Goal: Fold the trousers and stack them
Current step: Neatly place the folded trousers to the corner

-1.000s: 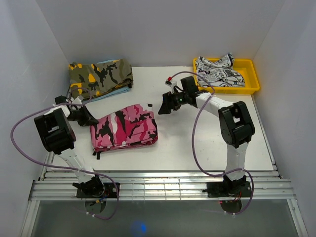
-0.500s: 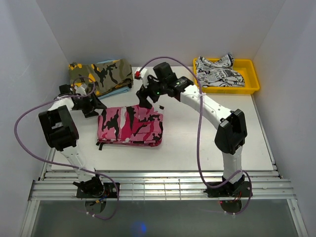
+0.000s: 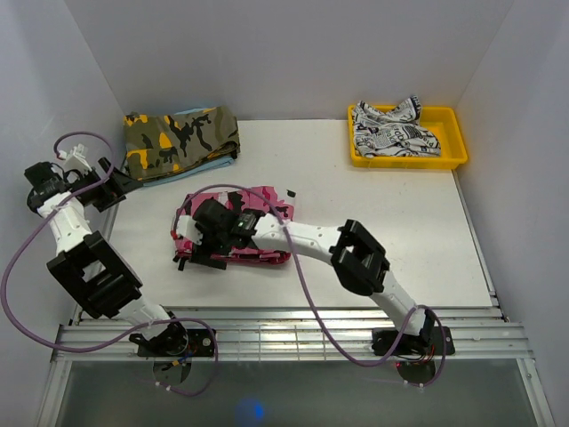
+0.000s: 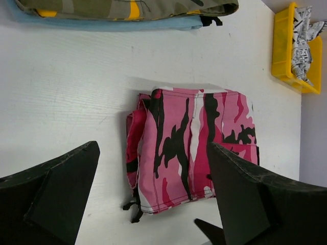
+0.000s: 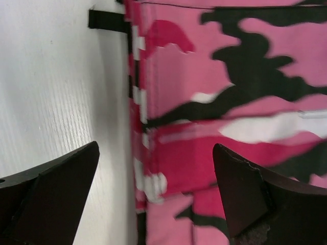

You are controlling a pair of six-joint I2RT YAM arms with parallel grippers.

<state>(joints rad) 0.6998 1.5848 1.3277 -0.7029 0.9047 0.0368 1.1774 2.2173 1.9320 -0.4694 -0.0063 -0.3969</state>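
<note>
The folded trousers (image 3: pixel 267 203) lie flat mid-table (image 3: pixel 382 222). The right gripper (image 5: pixel 156 148) hangs low over their left edge, jaws spread wide, perhaps brushing the cloth. The left gripper (image 4: pixel 153 148), released and empty, is well apart by the left wall.

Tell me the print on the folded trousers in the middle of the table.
The trousers are pink, white and black camouflage; the left wrist view shows it best.
</note>
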